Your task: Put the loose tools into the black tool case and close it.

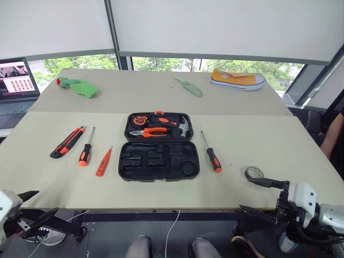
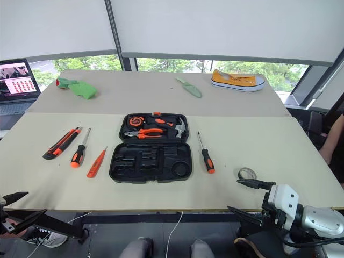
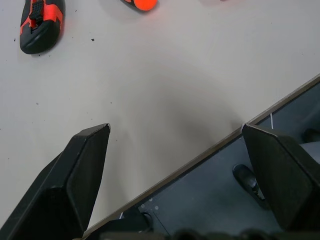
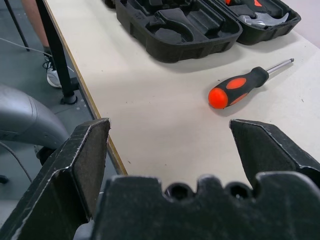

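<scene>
Roll (image 1: 253, 172) just beyond right gripper (image 1: 256, 196) (spread, empty), left gripper (image 1: 33, 206) likewise spread

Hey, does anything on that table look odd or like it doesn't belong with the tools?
Yes. A yellow sneaker lies at the table's far right edge, and crumpled green gloves sit at the far left. Neither belongs with the open black tool case.
</scene>
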Robot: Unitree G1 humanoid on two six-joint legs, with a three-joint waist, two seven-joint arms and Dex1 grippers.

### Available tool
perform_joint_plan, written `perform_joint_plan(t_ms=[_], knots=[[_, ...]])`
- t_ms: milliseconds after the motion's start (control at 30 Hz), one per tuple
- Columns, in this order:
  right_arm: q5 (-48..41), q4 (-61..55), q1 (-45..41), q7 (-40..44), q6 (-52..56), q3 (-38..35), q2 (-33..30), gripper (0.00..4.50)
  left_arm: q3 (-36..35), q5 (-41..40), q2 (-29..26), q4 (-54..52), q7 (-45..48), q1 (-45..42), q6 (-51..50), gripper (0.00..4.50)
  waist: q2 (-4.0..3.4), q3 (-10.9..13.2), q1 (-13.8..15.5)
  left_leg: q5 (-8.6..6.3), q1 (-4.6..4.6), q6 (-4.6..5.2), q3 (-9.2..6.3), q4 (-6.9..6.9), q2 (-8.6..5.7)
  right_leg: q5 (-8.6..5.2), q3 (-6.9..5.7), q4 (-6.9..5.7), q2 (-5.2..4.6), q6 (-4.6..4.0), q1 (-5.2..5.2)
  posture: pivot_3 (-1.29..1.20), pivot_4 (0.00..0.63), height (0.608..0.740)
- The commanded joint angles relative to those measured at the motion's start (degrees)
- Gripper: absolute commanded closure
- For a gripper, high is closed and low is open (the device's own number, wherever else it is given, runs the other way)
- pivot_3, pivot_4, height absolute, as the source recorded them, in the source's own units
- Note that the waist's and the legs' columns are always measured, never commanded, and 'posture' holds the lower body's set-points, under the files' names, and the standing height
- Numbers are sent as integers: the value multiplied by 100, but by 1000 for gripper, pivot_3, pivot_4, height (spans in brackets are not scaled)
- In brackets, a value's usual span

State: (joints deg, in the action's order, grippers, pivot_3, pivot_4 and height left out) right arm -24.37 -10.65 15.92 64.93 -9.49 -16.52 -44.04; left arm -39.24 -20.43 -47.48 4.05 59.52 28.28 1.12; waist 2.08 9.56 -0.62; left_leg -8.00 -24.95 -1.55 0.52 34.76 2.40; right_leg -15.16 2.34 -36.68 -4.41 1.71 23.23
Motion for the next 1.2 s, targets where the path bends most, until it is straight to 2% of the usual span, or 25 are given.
perform_joint_plan(t_ms=[33,100,167,300,367,500,633,800,900,933,1167,1200], knots=[[-153,-9,-414,1,-221,125,233,65,-418,-433,199,-299,-468,-124,-331,0,3,0,-3,0,0,0,0,0,0,0,0,0,0,0,0,0,150,740],[-310,-72,-847,-33,-283,387,550,65,-815,-1136,604,-625,-979,-212,-1087,0,10,-2,-41,0,2,0,1,1,9,1,-1,0,4,-1,-1,0,150,740],[-748,-318,-1104,-274,254,427,774,65,-1056,-1615,907,-897,-1368,-175,-1703,0,12,0,-50,1,8,1,9,9,29,7,-15,-9,5,-3,-4,0,150,740],[-1060,-557,-1611,-807,504,465,1231,65,-1226,-1658,1339,-1069,-2266,-50,-2329,0,12,0,-38,6,23,11,20,6,29,8,-13,-14,7,-4,-8,0,150,740],[-1071,-621,-1713,-857,516,470,1316,65,-1302,-1911,1376,-1174,-2539,-97,-2757,0,15,-1,-16,6,23,11,21,6,28,8,-14,-14,10,-4,-6,0,150,740],[-1063,-696,-1854,-890,516,515,1365,65,-1259,-2532,1067,-1587,-2724,-332,-3696,0,46,-19,77,-6,23,-8,21,10,31,4,-27,-12,9,-10,-3,0,150,740],[-1016,-693,-1972,-837,506,622,1367,65,-752,-2605,441,-1705,-3055,-1038,-4547,0,44,-21,132,-15,26,-24,44,16,48,5,-48,-10,0,-13,0,0,150,740],[-934,-493,-2233,-706,443,752,1355,65,308,-2461,27,-1505,-3686,-2582,-5492,0,41,-24,126,-14,29,-23,68,15,47,11,-44,-13,2,-18,-12,0,150,740],[-958,-418,-2377,-671,480,791,1356,65,858,-2137,74,-1076,-3924,-3349,-5611,0,42,-25,83,-5,25,-9,73,16,44,39,-36,-27,8,-6,-14,0,150,740],[-981,-408,-2409,-655,501,803,1351,65,1058,-1988,124,-857,-3975,-3631,-5551,0,43,-25,62,15,26,23,74,12,45,42,-35,-28,11,-9,-13,0,150,740],[-991,-389,-2456,-489,539,847,1254,65,2135,-1111,474,531,-4100,-4975,-5270,0,45,-23,14,11,23,19,73,2,45,28,-26,-38,26,-6,-6,0,150,740],[-995,-394,-2452,-497,537,817,1245,6,2253,-994,532,695,-4092,-5082,-5227,255,45,-23,16,11,22,19,73,6,44,28,-26,-39,25,-5,-7,0,150,740]])
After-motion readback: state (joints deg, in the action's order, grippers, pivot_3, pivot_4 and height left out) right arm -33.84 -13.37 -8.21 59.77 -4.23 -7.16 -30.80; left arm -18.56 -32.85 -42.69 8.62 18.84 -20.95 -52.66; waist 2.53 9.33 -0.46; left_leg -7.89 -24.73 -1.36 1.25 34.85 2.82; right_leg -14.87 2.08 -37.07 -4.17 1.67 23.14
